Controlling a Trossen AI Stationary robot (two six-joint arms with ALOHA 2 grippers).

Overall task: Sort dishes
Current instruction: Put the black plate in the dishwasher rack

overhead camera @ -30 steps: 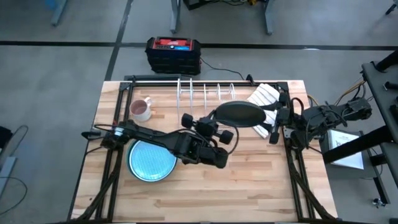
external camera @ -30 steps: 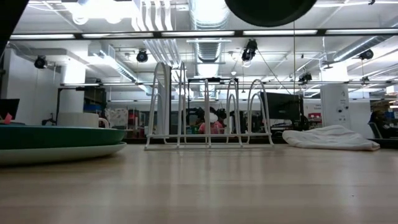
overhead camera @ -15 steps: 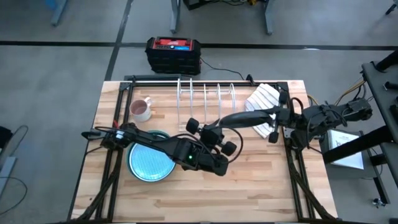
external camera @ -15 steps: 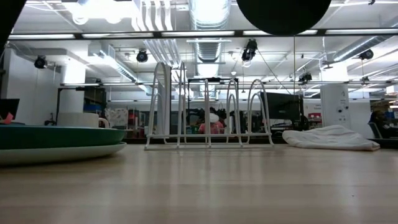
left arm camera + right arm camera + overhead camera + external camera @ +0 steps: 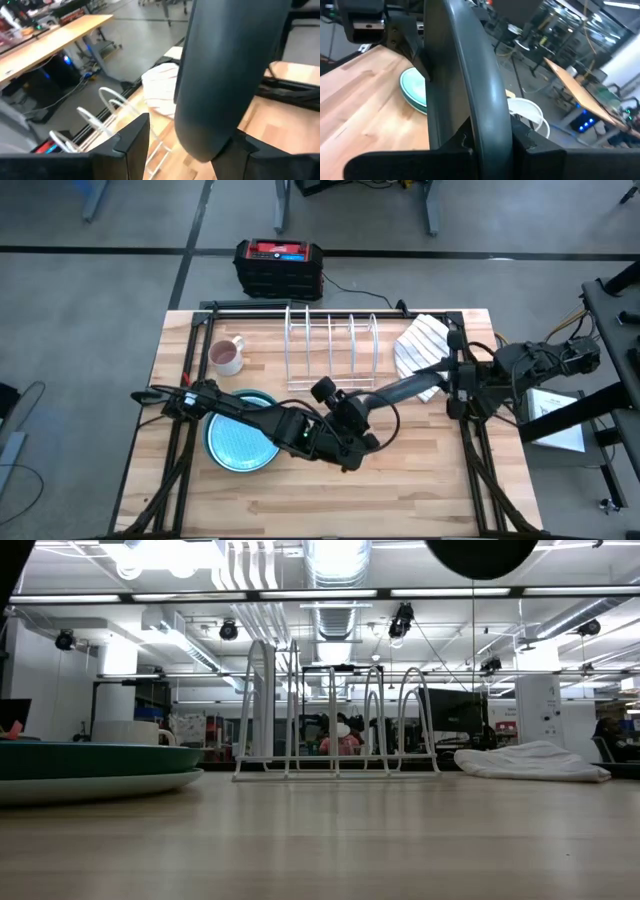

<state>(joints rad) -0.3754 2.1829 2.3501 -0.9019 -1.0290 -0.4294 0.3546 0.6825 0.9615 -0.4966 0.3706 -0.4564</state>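
Note:
A dark grey plate point(image 5: 405, 387) hangs on edge above the table's middle; only its lower rim point(image 5: 480, 552) shows in the low view. My right gripper point(image 5: 452, 372) is shut on the end of the plate toward the table's right. My left gripper point(image 5: 362, 418) stands open at the plate's other end, one finger on either side of the rim point(image 5: 205, 145). A light blue plate point(image 5: 243, 442) lies on a green-rimmed dish point(image 5: 258, 398) at the table's left. My right gripper pinches the dark grey plate's rim point(image 5: 492, 131) between its two fingers, coming level from the table's right. The plate stands on edge, lifted clear of the table. My left gripper: one finger point(image 5: 132, 145) stands clear of the plate; whether the other point(image 5: 247, 150) touches it, I cannot tell.
A white wire dish rack point(image 5: 330, 340) stands at the far middle, with a striped cloth point(image 5: 420, 342) to its right and a pinkish mug point(image 5: 227, 356) to its left. A red and black box point(image 5: 278, 265) sits beyond the far edge.
My right gripper has shut on the plate's rim, and my left gripper has opened. The plate has tipped from a slant to standing on edge. My left gripper has gone toward the table's near edge.

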